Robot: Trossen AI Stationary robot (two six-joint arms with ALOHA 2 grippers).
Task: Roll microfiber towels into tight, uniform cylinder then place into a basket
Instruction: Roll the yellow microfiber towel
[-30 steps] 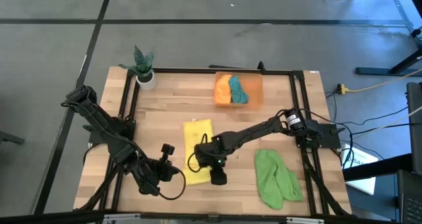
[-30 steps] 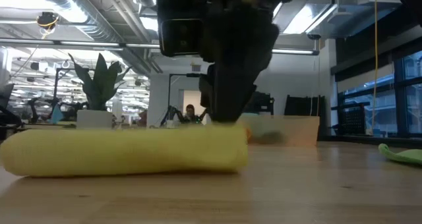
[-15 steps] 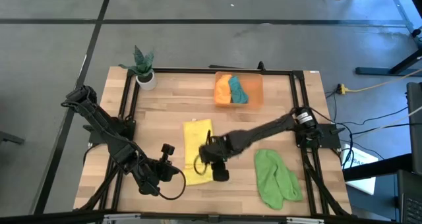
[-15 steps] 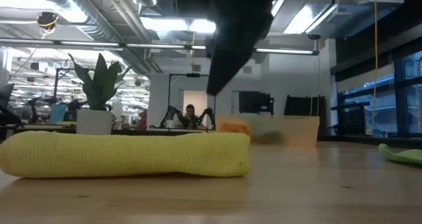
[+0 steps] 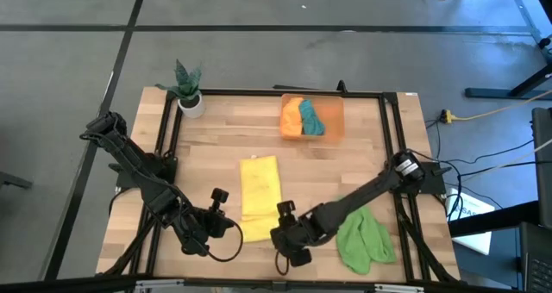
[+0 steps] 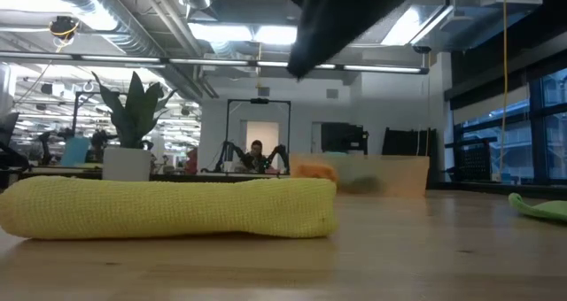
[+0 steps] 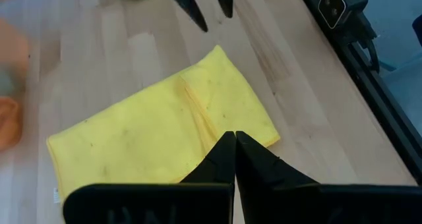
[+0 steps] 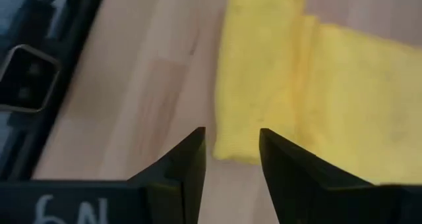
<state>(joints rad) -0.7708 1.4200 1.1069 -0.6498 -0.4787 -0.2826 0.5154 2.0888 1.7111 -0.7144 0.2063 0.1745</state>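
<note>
One yellow towel (image 5: 260,196) lies flat, part folded, centre of the high view, w/ green towel (image 5: 362,238) lower right and orange + teal ones already in the basket (image 5: 335,109) at upper centre. Soft, light, floppy cloth, likely to unroll; best pinched at the doubled near edge. Right gripper (image 5: 290,237) sits low, just off that edge, fingers spread, empty. Left gripper (image 5: 217,208) waits lower left, fingers pressed together.

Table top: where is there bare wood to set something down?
Bare wood lies between the potted plant and the yellow towel, and between the basket and the green towel. The front edge is crowded by both grippers, left and right.
</note>
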